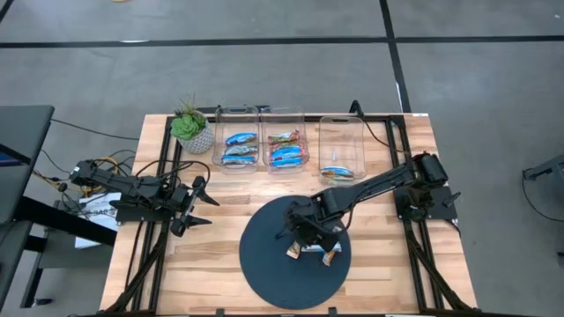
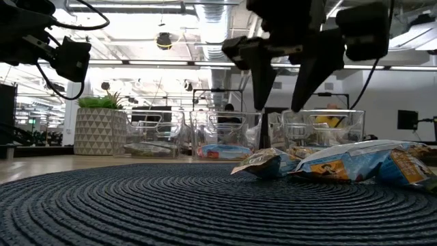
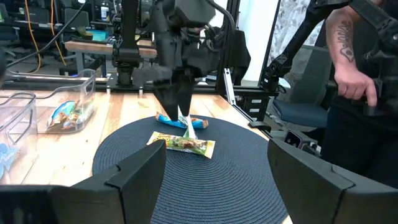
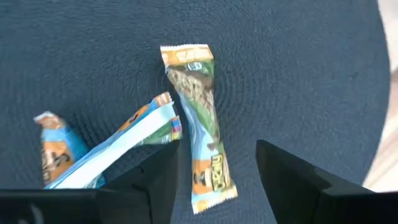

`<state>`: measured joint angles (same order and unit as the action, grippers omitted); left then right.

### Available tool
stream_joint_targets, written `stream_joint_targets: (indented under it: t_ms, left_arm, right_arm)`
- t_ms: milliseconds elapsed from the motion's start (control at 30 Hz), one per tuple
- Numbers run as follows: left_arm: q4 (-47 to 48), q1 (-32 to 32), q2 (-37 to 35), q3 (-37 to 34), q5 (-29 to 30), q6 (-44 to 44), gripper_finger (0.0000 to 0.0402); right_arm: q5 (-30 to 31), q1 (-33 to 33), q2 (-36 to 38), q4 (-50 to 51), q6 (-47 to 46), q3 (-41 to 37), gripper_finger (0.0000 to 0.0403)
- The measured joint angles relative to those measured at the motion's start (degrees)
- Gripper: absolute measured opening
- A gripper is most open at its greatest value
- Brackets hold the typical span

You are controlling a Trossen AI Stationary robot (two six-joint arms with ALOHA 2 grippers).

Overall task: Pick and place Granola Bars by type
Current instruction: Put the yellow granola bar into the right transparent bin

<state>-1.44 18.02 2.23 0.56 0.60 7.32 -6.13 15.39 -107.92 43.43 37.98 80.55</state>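
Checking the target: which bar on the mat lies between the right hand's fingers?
The tan-and-green bar, lying lengthwise between the open right hand; the blue-and-white bar lies off beside it.

From above, the right gripper [image 1: 304, 239] and its arm cover most of the granola bars [image 1: 310, 253] on the dark round mat [image 1: 264, 273], so their number there cannot be told. In the right wrist view, the blue-and-white bar [image 4: 115, 148] runs under the near finger [image 4: 149, 186] and its end is hidden. In the low view, one bar [image 2: 403, 167] is cut off by the picture's edge. The wrappers' print is too small to read.
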Motion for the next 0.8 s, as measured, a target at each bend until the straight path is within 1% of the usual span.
stream_joint_targets:
  t_ms: [133,300,400,800]
  left_arm:
    - [0.0,0.0,0.01,0.01,0.0,0.0,0.0274]
    - [0.01,0.0,0.01,0.01,0.0,-0.01,0.0274]
    - [0.0,0.0,0.0,0.02,0.0,0.0,0.0274]
    - [0.0,0.0,0.0,0.0,0.0,0.0,0.0274]
  right_arm:
    - [-0.34,0.36,-2.08,-0.64,0.02,-0.02,0.0198]
    - [-2.92,0.61,-3.1,-1.03,0.04,-0.07,0.0198]
    - [-2.95,0.71,-3.06,-3.88,0.04,-0.89,0.0198]
    - [-2.85,-0.32,-3.06,-6.68,0.04,-5.87,0.0198]
